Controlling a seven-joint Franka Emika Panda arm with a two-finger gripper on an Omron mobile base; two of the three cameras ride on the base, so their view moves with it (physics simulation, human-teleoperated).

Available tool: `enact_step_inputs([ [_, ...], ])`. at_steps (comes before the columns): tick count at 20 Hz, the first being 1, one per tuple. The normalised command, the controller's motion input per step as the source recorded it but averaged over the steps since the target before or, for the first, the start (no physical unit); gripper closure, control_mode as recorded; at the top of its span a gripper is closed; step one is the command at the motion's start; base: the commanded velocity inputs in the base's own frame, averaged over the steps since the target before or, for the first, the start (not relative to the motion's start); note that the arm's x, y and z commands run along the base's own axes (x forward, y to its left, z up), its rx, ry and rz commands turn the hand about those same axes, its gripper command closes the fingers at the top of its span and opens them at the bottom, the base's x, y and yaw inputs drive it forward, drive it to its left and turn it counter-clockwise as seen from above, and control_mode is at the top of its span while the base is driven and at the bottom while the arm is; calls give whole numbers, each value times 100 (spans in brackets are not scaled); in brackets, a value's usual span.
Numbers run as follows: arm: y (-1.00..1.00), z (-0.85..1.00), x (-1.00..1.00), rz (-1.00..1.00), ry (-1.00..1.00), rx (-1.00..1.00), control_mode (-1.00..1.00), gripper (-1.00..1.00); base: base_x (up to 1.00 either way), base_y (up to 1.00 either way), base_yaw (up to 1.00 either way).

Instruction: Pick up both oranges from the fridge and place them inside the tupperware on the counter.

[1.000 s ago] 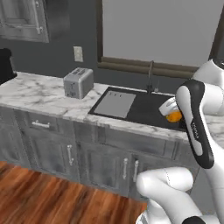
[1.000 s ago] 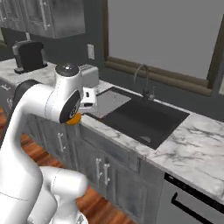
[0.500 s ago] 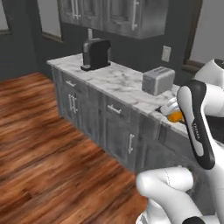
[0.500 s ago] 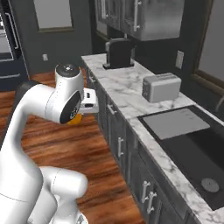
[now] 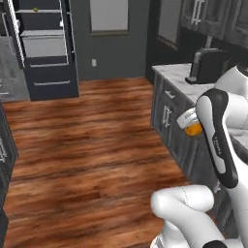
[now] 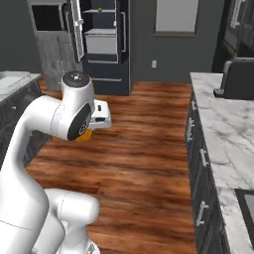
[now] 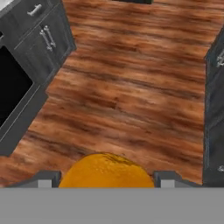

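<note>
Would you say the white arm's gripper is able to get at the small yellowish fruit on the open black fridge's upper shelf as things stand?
Probably not. The gripper is shut on a bright orange fruit, and the yellowish fruit sits in the black fridge across a wide stretch of wooden floor, seemingly beyond reach until the base drives closer.

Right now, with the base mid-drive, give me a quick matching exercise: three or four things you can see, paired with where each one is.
Things:
1. bright orange
2. second orange
3. fridge
4. coffee machine

Places:
A. on the marble counter
B. on an upper fridge shelf
C. across the wood floor, door open
D. held in the end effector

Pairs: 1-D, 2-B, 3-C, 4-A
</note>
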Motion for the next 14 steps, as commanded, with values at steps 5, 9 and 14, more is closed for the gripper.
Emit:
enact_step_inputs([
  [5,0,0,0,0,0,0,100,100,90,6,72],
  [9,0,0,0,0,0,0,100,100,100,1,70],
  [14,0,0,0,0,0,0,100,100,100,-4,63],
])
